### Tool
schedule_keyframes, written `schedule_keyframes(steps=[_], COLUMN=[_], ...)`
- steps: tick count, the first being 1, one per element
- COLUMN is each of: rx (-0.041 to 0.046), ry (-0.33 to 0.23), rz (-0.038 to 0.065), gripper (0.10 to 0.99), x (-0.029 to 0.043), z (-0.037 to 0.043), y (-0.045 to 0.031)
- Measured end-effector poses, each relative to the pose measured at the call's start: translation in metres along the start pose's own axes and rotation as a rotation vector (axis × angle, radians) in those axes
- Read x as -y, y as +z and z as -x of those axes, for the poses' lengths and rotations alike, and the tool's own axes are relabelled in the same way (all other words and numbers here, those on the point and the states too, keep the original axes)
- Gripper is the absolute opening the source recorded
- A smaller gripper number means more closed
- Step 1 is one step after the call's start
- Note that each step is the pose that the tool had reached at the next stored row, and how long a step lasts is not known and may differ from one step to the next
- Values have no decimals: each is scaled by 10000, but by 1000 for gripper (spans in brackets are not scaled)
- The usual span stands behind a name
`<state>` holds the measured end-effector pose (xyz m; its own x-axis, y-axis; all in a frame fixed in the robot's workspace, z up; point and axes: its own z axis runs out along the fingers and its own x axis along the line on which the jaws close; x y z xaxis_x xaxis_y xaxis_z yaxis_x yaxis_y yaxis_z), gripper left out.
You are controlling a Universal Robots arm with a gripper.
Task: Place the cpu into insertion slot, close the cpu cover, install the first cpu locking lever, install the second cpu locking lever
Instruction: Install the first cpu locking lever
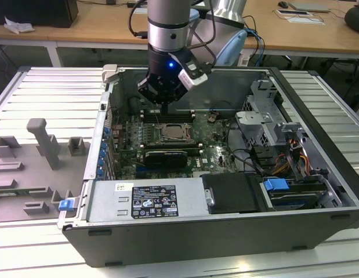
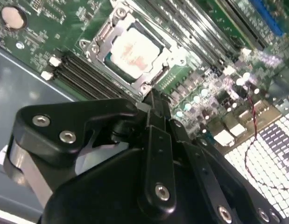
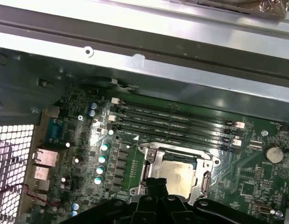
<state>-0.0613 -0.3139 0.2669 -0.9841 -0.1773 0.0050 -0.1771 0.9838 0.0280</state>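
The cpu lies flat in the insertion slot on the green board, its pale metal top facing up. The silver cpu cover lies down around it as a frame, with the chip showing through its window. In the first wrist view the cpu and the cover sit just beyond my fingertips. My gripper hovers just above the socket's edge on the memory-slot side, fingers together and holding nothing. In the exterior view the gripper hangs over the back of the board.
Long memory slots run beside the socket, close under the gripper. The case wall rises behind them. A long black card, the power supply and a drive cage ring the board. A grey fixture lies outside the case.
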Motion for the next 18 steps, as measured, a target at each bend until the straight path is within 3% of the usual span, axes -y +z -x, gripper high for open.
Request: schedule_keyframes(steps=[2, 6, 8, 18], rx=[3, 16, 22, 29], ry=[21, 21, 30, 114], rz=[4, 23, 29, 68], gripper=[106, 106, 106, 106], x=[-9, -49, -63, -212], z=[-50, -270, -328, -343], y=[2, 10, 18, 60])
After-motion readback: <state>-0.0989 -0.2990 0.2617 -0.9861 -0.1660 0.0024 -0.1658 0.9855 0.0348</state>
